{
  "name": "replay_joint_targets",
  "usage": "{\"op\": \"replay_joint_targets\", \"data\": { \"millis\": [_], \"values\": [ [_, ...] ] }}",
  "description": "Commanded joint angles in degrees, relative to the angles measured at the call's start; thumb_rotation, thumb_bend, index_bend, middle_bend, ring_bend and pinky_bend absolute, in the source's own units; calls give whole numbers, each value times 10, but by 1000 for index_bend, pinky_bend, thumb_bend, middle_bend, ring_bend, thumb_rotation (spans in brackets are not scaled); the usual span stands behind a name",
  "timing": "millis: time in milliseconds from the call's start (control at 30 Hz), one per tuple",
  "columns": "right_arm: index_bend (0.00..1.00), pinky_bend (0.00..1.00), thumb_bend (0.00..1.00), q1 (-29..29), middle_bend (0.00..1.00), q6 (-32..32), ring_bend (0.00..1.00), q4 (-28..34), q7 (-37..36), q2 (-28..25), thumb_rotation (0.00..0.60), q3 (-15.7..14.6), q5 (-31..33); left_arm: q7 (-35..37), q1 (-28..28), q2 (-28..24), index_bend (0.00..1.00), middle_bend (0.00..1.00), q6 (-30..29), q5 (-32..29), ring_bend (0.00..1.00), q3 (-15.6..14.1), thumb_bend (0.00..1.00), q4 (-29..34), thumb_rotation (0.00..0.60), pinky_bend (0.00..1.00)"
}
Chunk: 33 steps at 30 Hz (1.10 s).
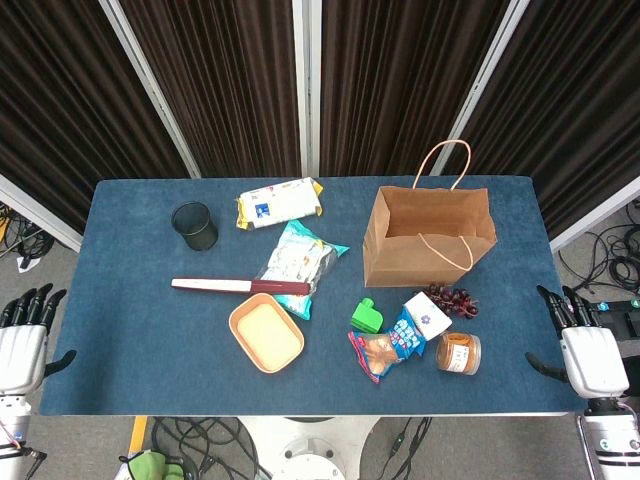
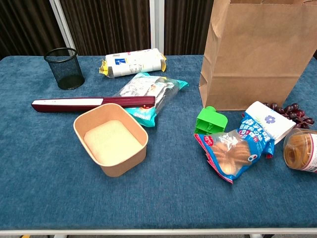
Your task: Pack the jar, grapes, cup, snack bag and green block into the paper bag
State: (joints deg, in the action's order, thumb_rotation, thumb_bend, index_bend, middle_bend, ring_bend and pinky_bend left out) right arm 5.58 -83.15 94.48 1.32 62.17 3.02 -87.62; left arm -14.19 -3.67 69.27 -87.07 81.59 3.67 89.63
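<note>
Both robot hands stood off the bench at its near corners, the left robot hand (image 1: 22, 340) at the left edge and the right robot hand (image 1: 588, 350) at the right edge; each held nothing, fingers spread and pointing away from the robot. None of the five items had been packed; the paper bag (image 1: 428, 240) stood upright and open on the right half of the bench (image 1: 130, 330); the jar (image 1: 459, 353), grapes (image 1: 451, 299), cup (image 1: 427, 316), snack bag (image 1: 384, 350) and green block (image 1: 367, 316) lay clustered just in front of it. That cluster lay to the inner side of the right robot hand, with the jar nearest to it and lying on its side, lid end toward the right edge; the left robot hand was well apart from all of it, across the tub (image 1: 265, 332) and the dark red stick (image 1: 240, 287). In my judgement the right arm was the one placed for the first pick, reaching inward across the bench toward the jar.
</note>
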Motion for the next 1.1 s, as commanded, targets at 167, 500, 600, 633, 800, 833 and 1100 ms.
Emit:
{"op": "replay_joint_targets", "data": {
  "millis": [167,500,600,633,800,833,1100],
  "values": [
    [0,152,51,-5,166,-6,0,0,-17,-2,600,-11,-14,0,2,-3,205,197,-1,3,135,-3,68,6,600,182],
    [0,188,51,19,204,61,10,-6,-34,17,600,-45,-44,2,3,-8,205,198,4,5,135,-8,66,17,600,182],
    [0,189,50,33,201,91,10,-13,-29,34,600,-52,-46,4,5,-9,204,197,3,6,135,-10,67,19,600,182],
    [0,189,50,37,198,100,10,-16,-27,40,600,-53,-45,5,6,-9,204,197,3,6,135,-10,67,19,600,182],
    [0,189,51,56,184,139,9,-36,-18,72,600,-56,-37,11,8,-10,204,197,5,4,135,-13,66,18,600,182],
    [0,189,51,58,182,142,8,-40,-15,76,600,-55,-35,13,9,-10,204,197,5,4,135,-13,66,18,600,182],
    [0,190,51,67,177,158,2,-71,-8,106,600,-52,-16,26,10,-8,204,197,11,4,135,-15,68,12,600,182]
  ]
}}
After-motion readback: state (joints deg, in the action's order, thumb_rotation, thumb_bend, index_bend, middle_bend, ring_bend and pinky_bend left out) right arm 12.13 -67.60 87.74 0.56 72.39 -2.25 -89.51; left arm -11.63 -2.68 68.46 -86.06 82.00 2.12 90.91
